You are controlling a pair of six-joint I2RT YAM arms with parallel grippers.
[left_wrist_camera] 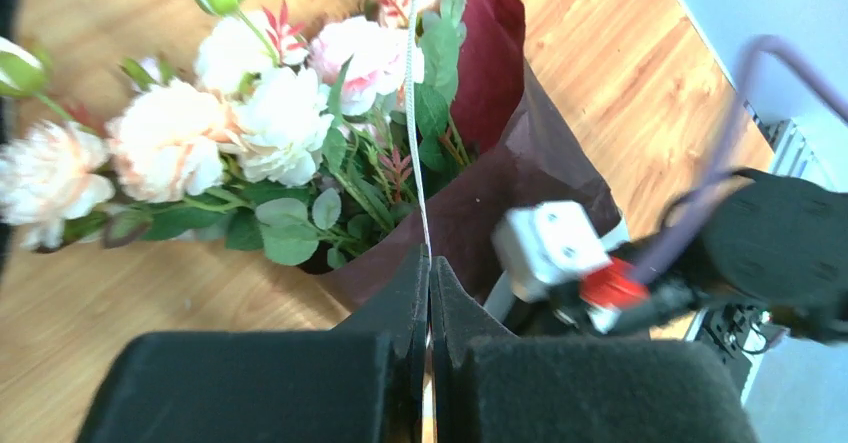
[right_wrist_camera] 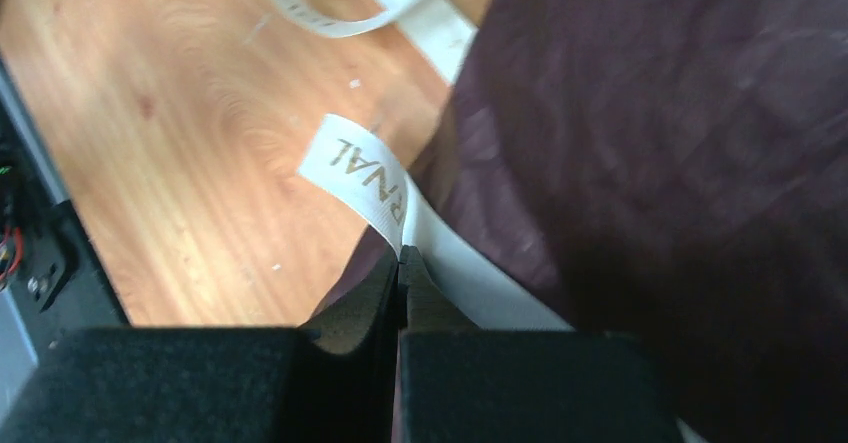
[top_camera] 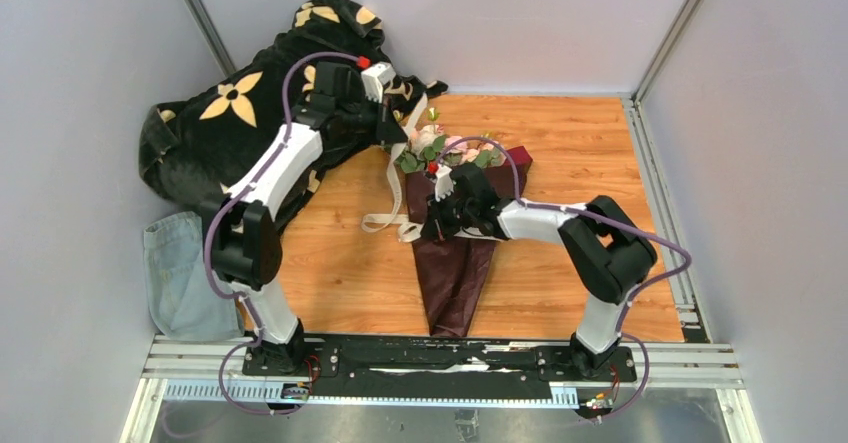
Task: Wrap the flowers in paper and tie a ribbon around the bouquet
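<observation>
The bouquet lies on the wooden table: pink and cream flowers [top_camera: 445, 148] [left_wrist_camera: 270, 133] stick out of a dark maroon paper [top_camera: 455, 273] [left_wrist_camera: 495, 73] [right_wrist_camera: 680, 143] cone whose tip points toward the arm bases. My left gripper [top_camera: 398, 135] [left_wrist_camera: 430, 263] hovers beside the flower heads, shut on the cream ribbon [top_camera: 393, 178] [left_wrist_camera: 414, 113], which shows edge-on as a thin line. From there the ribbon drops into loose loops left of the cone. My right gripper [top_camera: 432, 225] [right_wrist_camera: 401, 255] is shut on the ribbon [right_wrist_camera: 365, 175] at the paper's left edge, near a printed end.
A black blanket [top_camera: 230, 113] with cream flower prints is heaped at the back left, under my left arm. A blue denim cloth [top_camera: 180, 273] lies at the near left. Grey walls close in three sides, and the arms' base rail [top_camera: 440, 358] runs along the front.
</observation>
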